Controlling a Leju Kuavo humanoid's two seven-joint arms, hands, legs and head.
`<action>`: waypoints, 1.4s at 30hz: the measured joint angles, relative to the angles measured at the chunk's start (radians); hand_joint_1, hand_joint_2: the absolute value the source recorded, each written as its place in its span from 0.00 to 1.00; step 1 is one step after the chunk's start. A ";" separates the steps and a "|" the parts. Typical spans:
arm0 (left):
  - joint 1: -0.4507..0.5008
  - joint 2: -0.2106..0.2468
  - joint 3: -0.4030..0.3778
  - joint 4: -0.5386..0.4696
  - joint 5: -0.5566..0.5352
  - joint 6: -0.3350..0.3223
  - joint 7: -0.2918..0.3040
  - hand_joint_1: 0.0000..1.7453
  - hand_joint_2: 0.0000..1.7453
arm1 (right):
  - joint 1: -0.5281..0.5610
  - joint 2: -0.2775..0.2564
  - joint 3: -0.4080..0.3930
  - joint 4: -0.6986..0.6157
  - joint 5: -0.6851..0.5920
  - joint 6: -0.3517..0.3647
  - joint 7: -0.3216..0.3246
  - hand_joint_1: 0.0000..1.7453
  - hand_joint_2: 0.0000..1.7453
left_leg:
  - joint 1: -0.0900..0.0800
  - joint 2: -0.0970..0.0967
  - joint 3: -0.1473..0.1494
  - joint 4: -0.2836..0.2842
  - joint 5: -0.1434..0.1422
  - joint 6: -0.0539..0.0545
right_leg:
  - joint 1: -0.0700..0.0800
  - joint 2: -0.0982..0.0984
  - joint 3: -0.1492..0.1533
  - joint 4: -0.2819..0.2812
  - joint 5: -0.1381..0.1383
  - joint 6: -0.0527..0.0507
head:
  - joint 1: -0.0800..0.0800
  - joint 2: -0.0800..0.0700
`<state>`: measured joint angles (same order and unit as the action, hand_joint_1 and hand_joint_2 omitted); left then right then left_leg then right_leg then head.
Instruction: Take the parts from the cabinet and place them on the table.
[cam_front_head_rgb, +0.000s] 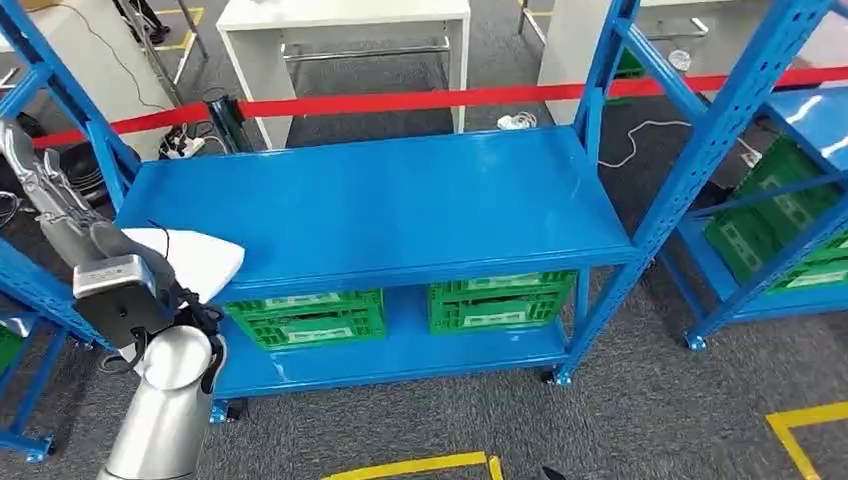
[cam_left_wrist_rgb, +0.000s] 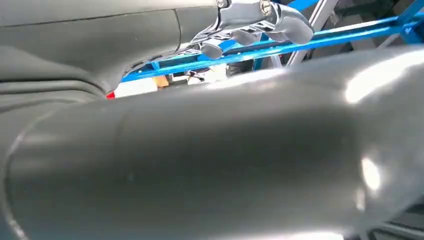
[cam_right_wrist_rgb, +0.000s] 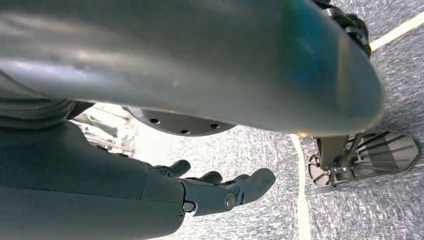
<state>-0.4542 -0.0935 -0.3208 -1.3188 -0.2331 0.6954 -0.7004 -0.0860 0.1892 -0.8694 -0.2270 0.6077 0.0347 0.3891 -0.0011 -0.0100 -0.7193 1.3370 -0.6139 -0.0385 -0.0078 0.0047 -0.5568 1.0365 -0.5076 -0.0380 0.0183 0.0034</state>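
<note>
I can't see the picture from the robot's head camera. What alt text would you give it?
A blue metal rack with a bare top shelf, seen from above; two green crates sit on its lower shelf. The robot's silver left arm rises at the left, its left hand by a white object at the shelf's corner. Red tape runs behind.

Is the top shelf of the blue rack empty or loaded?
Empty: the top shelf shows bare blue surface. Two green crates sit on the lower shelf.

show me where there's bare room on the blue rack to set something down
The top shelf is bare almost edge to edge, between the rear red tape and its front lip. Only its front-left corner is taken, by a white part beside the left hand. The lower shelf is crowded: two green crates fill most of it.
</note>
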 joint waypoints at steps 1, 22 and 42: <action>0.001 0.001 0.000 0.001 0.000 0.000 0.000 0.00 0.00 | 0.002 0.000 0.000 0.000 0.000 -0.002 0.000 0.00 0.00 | 0.002 0.001 -0.016 -0.004 0.003 -0.001 | -0.001 0.000 0.010 0.000 -0.008 0.001 | 0.001 0.000; -0.136 0.013 -0.007 0.183 -0.188 -0.218 0.003 0.00 1.00 | -0.004 0.008 -0.001 0.003 0.021 -0.045 -0.005 0.00 0.00 | -0.001 -0.009 0.183 -0.305 0.102 0.031 | 0.006 -0.012 -0.101 0.015 0.057 0.038 | 0.008 0.000; -0.620 0.031 -0.125 0.914 -0.447 -0.648 0.206 0.00 1.00 | 0.002 0.044 -0.016 0.010 0.035 -0.039 -0.024 0.00 0.00 | -0.012 0.003 0.113 -0.317 0.173 0.020 | 0.006 0.010 -0.055 0.007 0.041 0.008 | 0.003 0.000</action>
<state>-1.0743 -0.0622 -0.4455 -0.4052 -0.6798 0.0473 -0.4940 -0.0843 0.2335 -0.8854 -0.2174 0.6428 -0.0042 0.3651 -0.0132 -0.0073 -0.6065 1.0197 -0.4407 -0.0188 -0.0017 0.0148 -0.6119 1.0432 -0.4664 -0.0301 0.0214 0.0034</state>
